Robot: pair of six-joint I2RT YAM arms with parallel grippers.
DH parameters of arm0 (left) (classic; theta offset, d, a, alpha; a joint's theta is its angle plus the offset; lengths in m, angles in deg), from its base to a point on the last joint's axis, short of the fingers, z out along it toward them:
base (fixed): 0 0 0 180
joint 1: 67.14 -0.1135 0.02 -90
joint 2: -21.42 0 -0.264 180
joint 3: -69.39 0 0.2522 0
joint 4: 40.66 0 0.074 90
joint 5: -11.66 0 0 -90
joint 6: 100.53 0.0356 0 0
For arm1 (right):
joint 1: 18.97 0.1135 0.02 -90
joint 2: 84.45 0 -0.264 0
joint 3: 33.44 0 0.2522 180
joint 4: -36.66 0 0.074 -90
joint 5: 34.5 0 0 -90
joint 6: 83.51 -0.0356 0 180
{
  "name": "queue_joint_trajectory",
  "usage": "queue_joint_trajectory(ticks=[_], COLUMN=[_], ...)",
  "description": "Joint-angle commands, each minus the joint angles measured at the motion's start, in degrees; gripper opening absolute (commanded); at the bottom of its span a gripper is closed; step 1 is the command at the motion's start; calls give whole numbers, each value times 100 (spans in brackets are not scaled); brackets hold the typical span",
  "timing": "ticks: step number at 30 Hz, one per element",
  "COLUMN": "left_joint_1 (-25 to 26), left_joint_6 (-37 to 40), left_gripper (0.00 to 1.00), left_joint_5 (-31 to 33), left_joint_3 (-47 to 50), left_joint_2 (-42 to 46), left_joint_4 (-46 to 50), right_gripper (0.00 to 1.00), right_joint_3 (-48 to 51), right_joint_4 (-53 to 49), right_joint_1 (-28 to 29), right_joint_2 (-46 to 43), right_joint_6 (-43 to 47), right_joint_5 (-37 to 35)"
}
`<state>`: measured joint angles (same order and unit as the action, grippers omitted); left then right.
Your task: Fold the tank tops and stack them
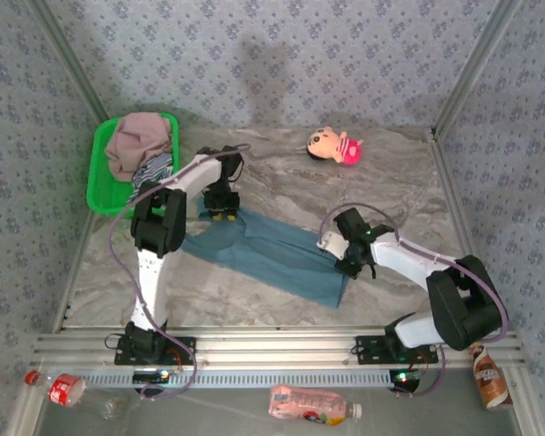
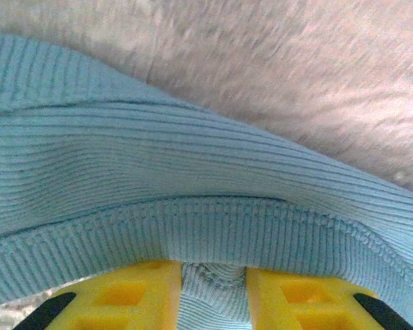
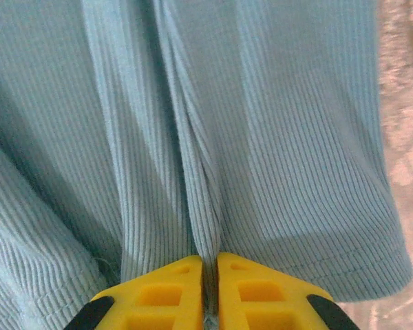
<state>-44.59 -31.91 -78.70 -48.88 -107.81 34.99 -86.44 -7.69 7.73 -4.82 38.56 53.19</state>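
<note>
Three tank tops are here. The teal tank top [image 1: 272, 254] lies spread out in the middle of the tabletop [image 1: 391, 173]. The mauve tank top [image 1: 136, 141] and the striped tank top [image 1: 156, 170] sit bunched in the green basket [image 1: 100, 191] at ten o'clock. The left pincer [image 2: 213, 275] pinches the teal tank top's thick edge at its eleven o'clock corner. The right pincer [image 3: 210, 265] is squeezed almost flat on a little ridge of cloth at its three o'clock end. The cloth looks light, soft and floppy, so it will likely sag and wrinkle when lifted. Edges and corners seem the best places to hold.
</note>
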Motion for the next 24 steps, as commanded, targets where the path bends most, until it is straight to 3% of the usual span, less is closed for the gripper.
queue_joint_trajectory(ticks=[1, 4, 9, 13, 18, 21, 24], left_joint_1=[48, 220, 411, 485, 578, 625, 687], left_joint_6=[367, 665, 997, 1048, 826, 340, -397], left_gripper=[31, 33, 36, 44, 52, 54, 54], left_joint_5=[149, 43, 53, 331, 532, 558, 262], left_joint_3=[-294, -679, -1593, -2392, -3178, -2981, -1708], left_joint_2=[-350, -564, -964, -1211, -1104, -688, 135], left_joint_4=[-181, -135, -110, 80, 716, 1108, 797], right_gripper=[13, 15, 29, 36, 41, 43, 42], right_joint_3=[37, -66, -510, -820, -1189, -1410, -1404], right_joint_4=[-691, -931, -1488, -1008, -31, 111, 192], right_joint_1=[85, 260, 317, 160, -51, -115, -138], right_joint_2=[112, 26, -527, -813, 237, 897, 1225], right_joint_6=[-223, -317, -258, -23, 433, 692, 814], right_joint_5=[-78, -18, 244, 767, 1099, 1252, 1263])
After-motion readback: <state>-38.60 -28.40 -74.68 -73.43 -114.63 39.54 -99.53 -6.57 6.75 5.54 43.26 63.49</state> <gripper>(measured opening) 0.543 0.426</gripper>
